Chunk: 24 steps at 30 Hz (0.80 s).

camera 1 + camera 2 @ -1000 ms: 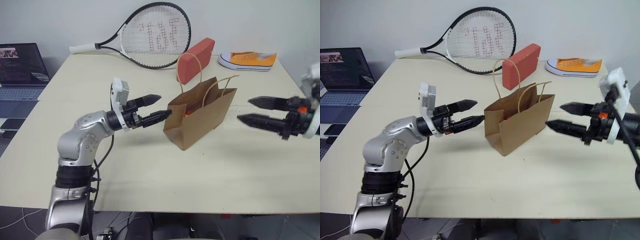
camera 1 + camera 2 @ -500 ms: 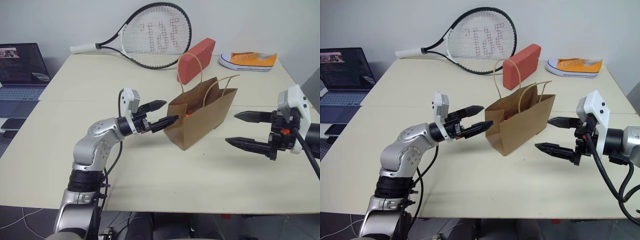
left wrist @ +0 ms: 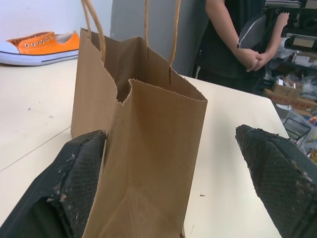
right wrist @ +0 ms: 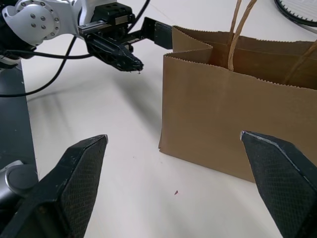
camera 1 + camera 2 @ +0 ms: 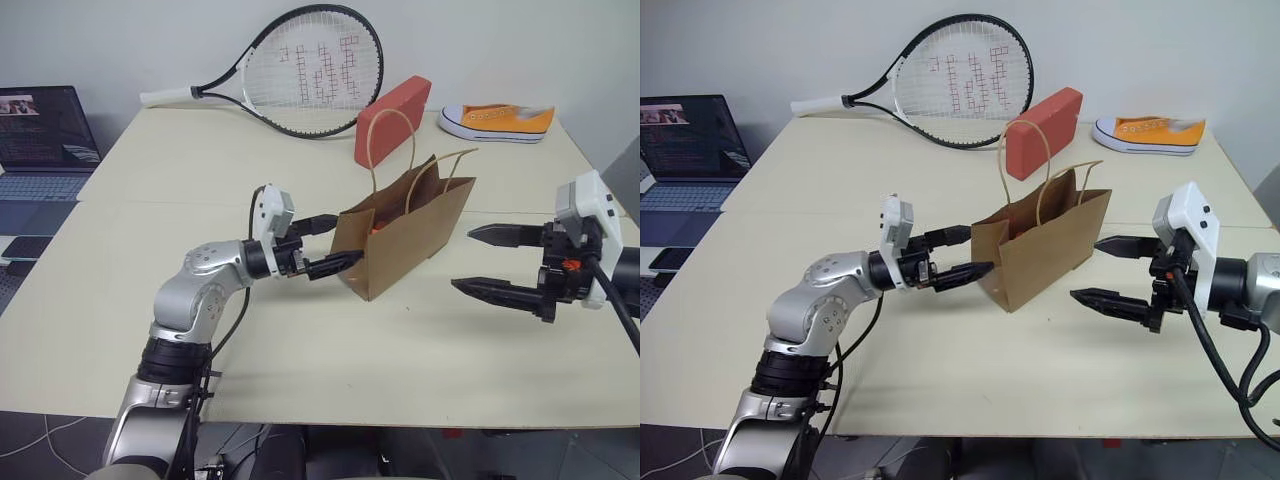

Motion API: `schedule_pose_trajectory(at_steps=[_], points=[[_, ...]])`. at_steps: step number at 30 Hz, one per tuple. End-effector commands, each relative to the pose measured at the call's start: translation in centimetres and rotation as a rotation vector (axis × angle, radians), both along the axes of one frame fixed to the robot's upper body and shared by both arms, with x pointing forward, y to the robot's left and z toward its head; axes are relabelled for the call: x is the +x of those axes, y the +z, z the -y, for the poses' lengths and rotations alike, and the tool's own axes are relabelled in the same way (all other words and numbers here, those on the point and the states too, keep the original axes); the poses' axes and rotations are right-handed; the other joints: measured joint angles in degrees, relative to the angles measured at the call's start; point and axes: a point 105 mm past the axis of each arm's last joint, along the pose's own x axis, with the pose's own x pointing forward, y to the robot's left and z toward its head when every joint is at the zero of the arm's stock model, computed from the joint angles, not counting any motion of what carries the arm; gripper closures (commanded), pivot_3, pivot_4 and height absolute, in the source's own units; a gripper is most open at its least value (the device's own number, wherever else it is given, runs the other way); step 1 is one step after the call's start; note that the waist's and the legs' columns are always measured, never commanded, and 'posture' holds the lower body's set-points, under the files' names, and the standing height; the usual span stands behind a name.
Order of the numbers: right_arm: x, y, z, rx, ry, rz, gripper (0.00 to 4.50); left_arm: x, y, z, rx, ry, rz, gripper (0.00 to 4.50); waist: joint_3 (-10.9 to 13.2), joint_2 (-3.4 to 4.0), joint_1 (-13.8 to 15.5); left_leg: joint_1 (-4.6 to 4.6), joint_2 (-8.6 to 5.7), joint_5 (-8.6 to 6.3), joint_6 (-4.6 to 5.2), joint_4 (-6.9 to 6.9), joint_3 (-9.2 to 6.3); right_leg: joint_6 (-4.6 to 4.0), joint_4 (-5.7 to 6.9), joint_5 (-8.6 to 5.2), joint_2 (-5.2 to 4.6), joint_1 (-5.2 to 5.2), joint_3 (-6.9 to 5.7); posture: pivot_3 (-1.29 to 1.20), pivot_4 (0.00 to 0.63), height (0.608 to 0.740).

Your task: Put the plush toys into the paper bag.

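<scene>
While the paper bag (image 5: 405, 235) stands upright near the middle of the cream table (image 5: 300, 340), the head views show the left gripper (image 5: 328, 246) at the bag's narrow near-left end, its two black fingers spread wide with one on either side of that end; whether they touch the paper cannot be told. It holds nothing. A small patch of orange (image 5: 373, 230) shows just inside the bag's mouth, too little to tell which plush toy it is. The right gripper (image 5: 492, 262) hovers over the table off the bag's other end, apart from it, fingers wide apart and empty. Behind the bag lies a red block (image 5: 392, 120), close to the bag's rear handle (image 5: 390, 140) as seen from the head. Farther back rest a tennis racket (image 5: 300, 70) and an orange-and-white sneaker (image 5: 497, 121). A laptop (image 5: 40, 140) sits on a separate surface off the table's left side.

From the left wrist view, the bag (image 3: 143, 144) stands between the two black fingertips (image 3: 81, 173), its near end wall blocking sight of the inside. The jaws are wide open, gripping nothing. The sneaker (image 3: 39, 47) lies beyond on the table, and a person (image 3: 233, 39) in dark clothing stands past the far table edge, hands clasped.

From the right wrist view, the bag's broad side (image 4: 233, 129) faces the camera between the widely parted fingertips (image 4: 79, 178). The left gripper (image 4: 136, 49) shows at the bag's far end, one finger before the corner and one behind it. The racket's rim (image 4: 297, 12) shows past the bag.
</scene>
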Motion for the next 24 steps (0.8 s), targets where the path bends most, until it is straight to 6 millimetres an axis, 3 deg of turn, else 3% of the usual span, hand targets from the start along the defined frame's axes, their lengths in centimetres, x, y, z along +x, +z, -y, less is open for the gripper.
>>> schedule_pose_trajectory(at_steps=[1,7,20,24], points=[[-0.3,0.9,0.3,-0.011,-0.002,0.034,0.00,-0.2,0.2,0.6,0.012,-0.007,0.039,0.01,0.0,0.00,0.0,0.00,0.00,0.00,0.00,0.00,0.00,0.00,0.00,0.00,0.00,0.00,0.00,0.00,0.150,0.740],[-0.3,0.9,0.4,-0.015,-0.004,0.032,0.00,-0.4,-0.3,1.3,0.037,0.010,0.055,0.01,0.0,0.00,0.0,0.00,0.00,0.00,0.00,0.00,0.01,0.00,0.00,0.00,0.00,0.00,0.00,0.00,0.150,0.740],[0.5,1.2,0.7,-0.044,-0.031,0.134,0.00,1.3,-0.2,3.4,-0.039,0.161,0.091,0.01,0.0,0.00,0.1,0.01,-0.01,0.00,0.00,0.01,0.00,0.10,0.01,0.06,0.00,0.01,0.00,0.00,0.150,0.740],[0.4,1.4,0.3,-0.025,-0.016,0.183,0.00,1.4,0.0,3.4,-0.053,0.162,0.103,0.84,0.0,0.00,0.1,0.01,-0.02,0.00,0.00,0.01,0.01,0.12,0.00,0.07,0.00,0.02,0.01,0.00,0.150,0.740]])
